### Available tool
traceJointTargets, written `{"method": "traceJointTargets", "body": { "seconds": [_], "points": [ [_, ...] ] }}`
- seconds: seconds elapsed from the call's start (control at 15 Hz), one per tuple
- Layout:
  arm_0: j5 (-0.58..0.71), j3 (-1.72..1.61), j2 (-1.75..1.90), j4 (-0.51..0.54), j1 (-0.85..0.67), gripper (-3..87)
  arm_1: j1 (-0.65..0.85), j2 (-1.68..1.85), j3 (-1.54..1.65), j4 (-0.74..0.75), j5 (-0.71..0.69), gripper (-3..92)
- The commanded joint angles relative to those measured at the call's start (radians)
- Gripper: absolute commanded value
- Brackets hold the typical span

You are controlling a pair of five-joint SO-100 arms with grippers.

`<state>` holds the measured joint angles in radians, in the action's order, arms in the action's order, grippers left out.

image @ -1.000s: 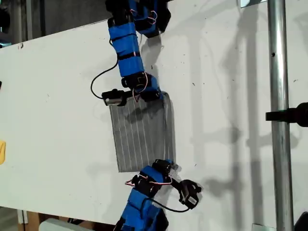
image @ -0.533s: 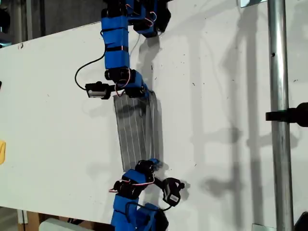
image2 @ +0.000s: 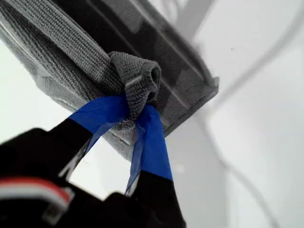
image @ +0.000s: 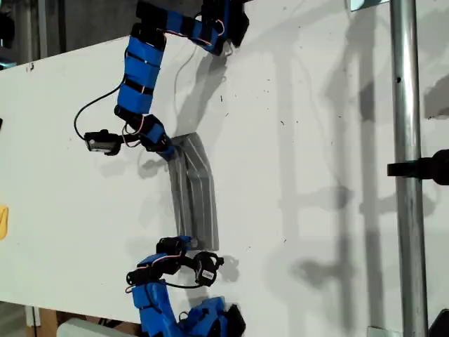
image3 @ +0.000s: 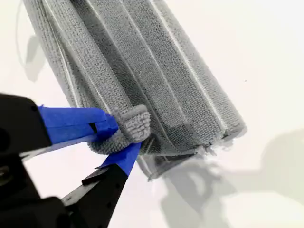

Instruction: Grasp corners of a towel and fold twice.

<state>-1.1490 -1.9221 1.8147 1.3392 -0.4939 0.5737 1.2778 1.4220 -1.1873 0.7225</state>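
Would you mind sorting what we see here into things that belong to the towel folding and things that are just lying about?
Belongs to the job:
- the towel, folded into a narrow strip
- my first gripper, pinching a bunched corner
- my second gripper, pinching another corner
- the white table under it

Just lying about:
- the metal pole
- the black clamp on it
- a yellow object at the exterior view's left edge

A lab bench: bare white table (image: 337,210), metal rig pole (image: 407,175)
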Motion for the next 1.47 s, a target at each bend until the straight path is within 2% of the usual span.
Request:
{"method": "traceJointTargets", "body": {
  "seconds": [0.0, 0.2, 0.33, 0.6, 0.87, 1.4],
  "points": [
    [0.037, 0.066, 0.055, 0.08, -0.107, -2.9, 0.107, -0.018, -0.163, -0.008, -0.077, -0.2],
    [0.083, 0.124, 0.141, 0.16, -0.178, -2.9, 0.17, 0.072, -0.229, -0.067, -0.107, -0.2],
    [0.087, 0.092, 0.173, 0.166, -0.17, -2.9, 0.16, 0.121, -0.187, -0.104, -0.104, -0.2],
    [-0.011, -0.094, 0.16, 0.031, -0.032, -2.8, 0.12, 0.172, 0.018, -0.193, -0.048, -0.2],
    [-0.083, -0.149, 0.064, -0.069, 0.051, -2.7, 0.092, 0.144, 0.115, -0.169, -0.021, -0.2],
    [-0.084, -0.109, -0.037, -0.1, 0.083, -2.7, 0.075, 0.172, 0.104, -0.167, 0.0, -0.2]
  ]
}}
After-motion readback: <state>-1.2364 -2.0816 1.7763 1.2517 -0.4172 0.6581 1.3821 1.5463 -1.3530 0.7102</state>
